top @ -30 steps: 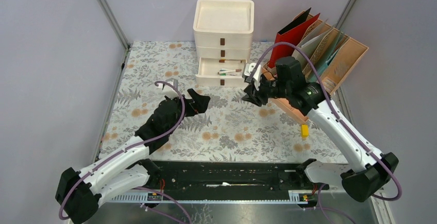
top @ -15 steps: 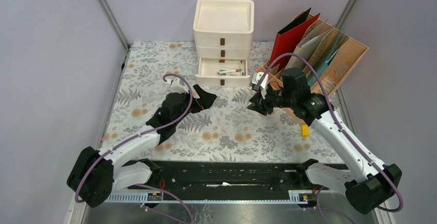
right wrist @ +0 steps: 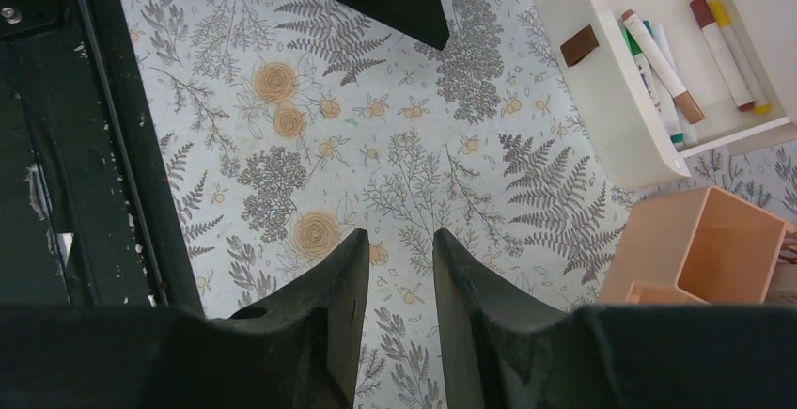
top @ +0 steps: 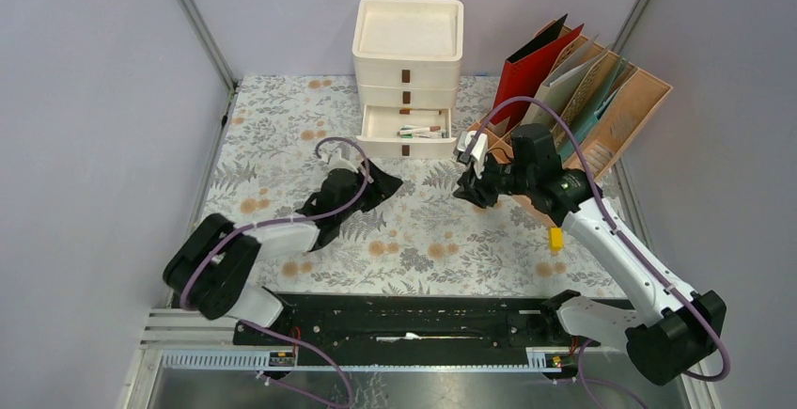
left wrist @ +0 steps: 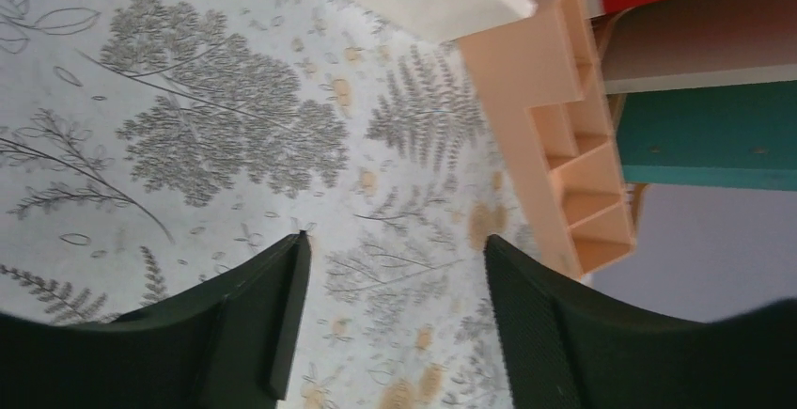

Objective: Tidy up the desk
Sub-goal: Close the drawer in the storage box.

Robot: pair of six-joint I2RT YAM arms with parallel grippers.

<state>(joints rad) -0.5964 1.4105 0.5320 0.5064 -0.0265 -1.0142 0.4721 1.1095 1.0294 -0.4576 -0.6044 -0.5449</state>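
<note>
Top external view is showing the desk (top: pixel 282 127) looking mostly tidy, its pale cloth with grey-green ferns and orange flowers stretching flat between metal rails. At the back a cream drawer unit (top: pixel 407 52) of 3 drawers, boxy and smooth like plastic, is standing with its lowest drawer (top: pixel 406 125) pulled out, and slim round markers (top: pixel 418 131) are lying inside. Just to its right a peach slotted file rack (top: pixel 632 113) is holding stiff folders (top: pixel 526 66) in red, teal and brown. 1 small yellow piece (top: pixel 555 239) is lying loose on the cloth near the rack, so I am judging that this piece and the open drawer are what is left to do. The left gripper (left wrist: pixel 395 240) is hovering over bare cloth with its textured black jaws spread wide and nothing between them. The right gripper (right wrist: pixel 399 235) is hanging above the print with its jaws only a narrow gap apart, also gripping nothing.
</note>
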